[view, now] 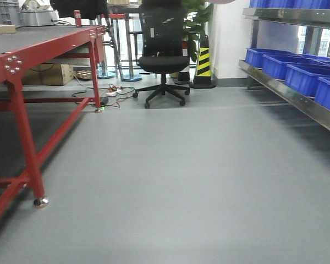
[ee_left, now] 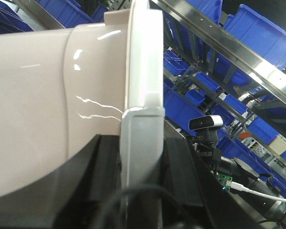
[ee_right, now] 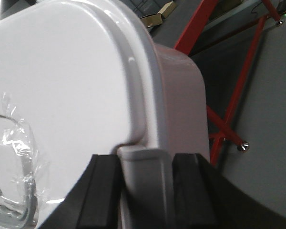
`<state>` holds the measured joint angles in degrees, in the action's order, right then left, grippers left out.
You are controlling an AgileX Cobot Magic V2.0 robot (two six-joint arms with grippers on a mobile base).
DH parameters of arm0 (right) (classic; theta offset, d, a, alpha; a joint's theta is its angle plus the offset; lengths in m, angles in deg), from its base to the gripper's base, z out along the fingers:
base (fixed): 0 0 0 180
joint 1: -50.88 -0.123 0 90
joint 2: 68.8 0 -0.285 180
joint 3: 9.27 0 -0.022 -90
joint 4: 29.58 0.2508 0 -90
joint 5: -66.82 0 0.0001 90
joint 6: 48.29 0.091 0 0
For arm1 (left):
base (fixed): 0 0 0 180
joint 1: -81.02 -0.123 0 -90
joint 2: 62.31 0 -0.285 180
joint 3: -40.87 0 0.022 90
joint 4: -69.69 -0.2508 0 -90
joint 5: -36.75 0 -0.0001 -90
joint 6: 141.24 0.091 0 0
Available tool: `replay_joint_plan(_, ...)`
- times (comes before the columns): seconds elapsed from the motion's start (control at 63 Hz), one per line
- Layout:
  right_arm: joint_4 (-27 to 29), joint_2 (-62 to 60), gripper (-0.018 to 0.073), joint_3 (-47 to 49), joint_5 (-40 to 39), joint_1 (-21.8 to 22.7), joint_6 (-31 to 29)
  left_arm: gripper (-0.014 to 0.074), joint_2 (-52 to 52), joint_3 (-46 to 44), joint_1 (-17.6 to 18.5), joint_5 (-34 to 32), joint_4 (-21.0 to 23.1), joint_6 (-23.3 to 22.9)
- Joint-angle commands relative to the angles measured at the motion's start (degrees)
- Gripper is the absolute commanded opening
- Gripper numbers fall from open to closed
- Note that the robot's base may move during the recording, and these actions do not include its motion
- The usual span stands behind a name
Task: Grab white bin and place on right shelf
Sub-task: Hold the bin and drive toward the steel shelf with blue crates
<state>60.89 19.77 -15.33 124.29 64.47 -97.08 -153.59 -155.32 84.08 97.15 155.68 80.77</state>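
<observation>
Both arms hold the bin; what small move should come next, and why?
Probably turn toward the right shelf, grips kept shut: the left gripper and right gripper clamp the white bin, and the shelf lies off to the side.

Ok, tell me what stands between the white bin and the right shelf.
Blue crates fill the visible stretch of the right shelf, leaving no free spot there for the white bin. The floor toward it shows nothing.

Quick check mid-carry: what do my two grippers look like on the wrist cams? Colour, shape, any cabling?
Both are matte black. The left gripper has broad, blocky fingers, with a thin black cable looping across below them. The right gripper shows the same squared black fingers, with no cable or markings visible.
</observation>
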Motion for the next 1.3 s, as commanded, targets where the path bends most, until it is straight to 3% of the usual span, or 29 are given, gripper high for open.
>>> replay_joint_plan(0.0, 8.6, -3.1, 0.0057, 2.2, 12.4, -2.6, -0.7, -0.0117, 1.7, -1.7, 3.1, 14.8, 4.6, 0.0)
replay_joint_plan(1.286, 8.6, -3.1, 0.0057, 2.2, 12.1, -2.6, -0.7, -0.0117, 1.7, -1.7, 3.1, 14.4, 4.6, 0.0)
